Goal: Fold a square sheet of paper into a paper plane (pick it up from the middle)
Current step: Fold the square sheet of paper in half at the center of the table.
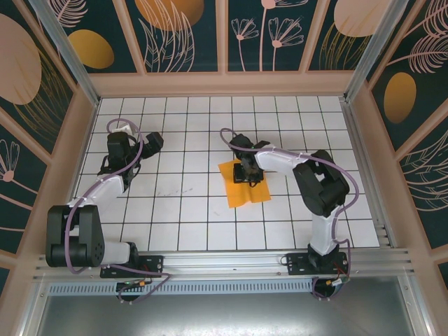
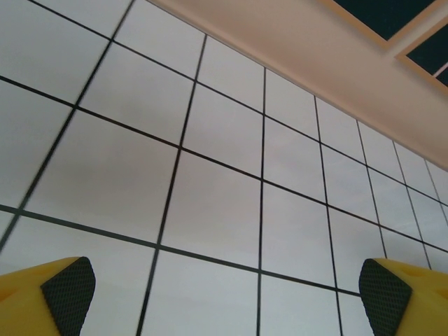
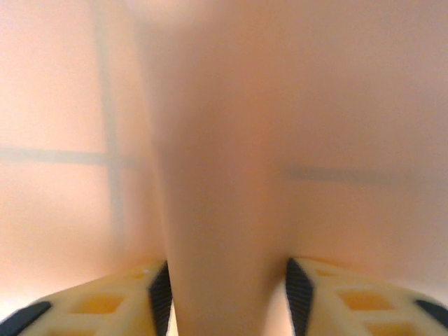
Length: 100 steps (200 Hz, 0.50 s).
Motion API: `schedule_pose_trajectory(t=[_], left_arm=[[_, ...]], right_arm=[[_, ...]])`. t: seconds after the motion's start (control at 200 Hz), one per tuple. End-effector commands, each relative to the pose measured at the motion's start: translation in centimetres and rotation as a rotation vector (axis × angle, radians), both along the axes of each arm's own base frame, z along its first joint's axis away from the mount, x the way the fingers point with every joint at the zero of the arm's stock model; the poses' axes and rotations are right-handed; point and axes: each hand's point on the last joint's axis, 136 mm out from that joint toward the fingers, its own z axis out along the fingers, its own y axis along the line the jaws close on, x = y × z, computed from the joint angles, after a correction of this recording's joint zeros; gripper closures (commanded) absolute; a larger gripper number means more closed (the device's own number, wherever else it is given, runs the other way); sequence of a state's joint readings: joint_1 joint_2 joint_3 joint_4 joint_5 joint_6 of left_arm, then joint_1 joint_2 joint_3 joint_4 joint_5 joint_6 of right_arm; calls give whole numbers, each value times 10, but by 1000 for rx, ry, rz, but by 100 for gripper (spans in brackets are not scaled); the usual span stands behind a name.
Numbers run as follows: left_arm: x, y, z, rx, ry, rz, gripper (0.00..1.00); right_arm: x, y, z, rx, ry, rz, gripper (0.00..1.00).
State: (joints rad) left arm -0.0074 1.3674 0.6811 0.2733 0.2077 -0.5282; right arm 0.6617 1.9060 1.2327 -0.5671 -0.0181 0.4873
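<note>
**Operator:** Report task progress.

**Technician:** Early stage. The sheet (image 1: 245,190) lies near the middle of the table (image 1: 182,210), a little to the right and turned slightly against the grid. No crease, nose or wing shows in the overhead view. By my judgement, every fold of the plane remains to be made. Only the pick-up from the middle is under way.

**Operator:** State of the end effectors?

**Technician:** The right gripper (image 1: 248,171) is down on the rear half of the sheet. In its wrist view the two pads (image 3: 159,294) stand against either side of a raised ridge of paper (image 3: 224,175), so it is pinching the sheet. The left gripper (image 1: 148,143) hangs over the left rear part of the table, well apart from the sheet. Its fingers are spread wide and grip nothing (image 2: 224,287).

**Operator:** Materials and shapes?

**Technician:**
- **Sheet:** thin, bright orange and four-cornered. It hides the table's grid lines at the ridge. I judge it limp and easily creased by accident.
- **Table:** smooth white surface ruled with dark lines into squares.
- **Fingers:** yellow, ending in black pads (image 2: 66,283) with a fine cross-hatched texture.
</note>
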Motion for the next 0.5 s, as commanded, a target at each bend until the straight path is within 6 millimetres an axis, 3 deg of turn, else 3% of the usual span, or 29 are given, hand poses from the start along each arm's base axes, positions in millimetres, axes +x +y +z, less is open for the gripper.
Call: schedule_pose_trajectory(t=[0.0,0.155,0.17,0.26,0.385,0.495], left_arm=[[1,-15,0,-91,9,-59,2],[-8,-43,-2,-251,27,-171,1],[-9,-46,-2,-271,30,-184,1],[-18,-62,-2,-373,37,-242,1],[-30,-91,-3,-435,66,-328,2],[-39,-120,-11,-471,125,-387,3]], right_arm=[[8,35,27,303,-6,-10,61],[12,66,91,725,-44,50,63],[20,60,97,759,-60,36,63],[19,61,121,939,-55,60,63],[19,60,138,1085,-49,82,63],[19,56,133,1115,-26,66,63]])
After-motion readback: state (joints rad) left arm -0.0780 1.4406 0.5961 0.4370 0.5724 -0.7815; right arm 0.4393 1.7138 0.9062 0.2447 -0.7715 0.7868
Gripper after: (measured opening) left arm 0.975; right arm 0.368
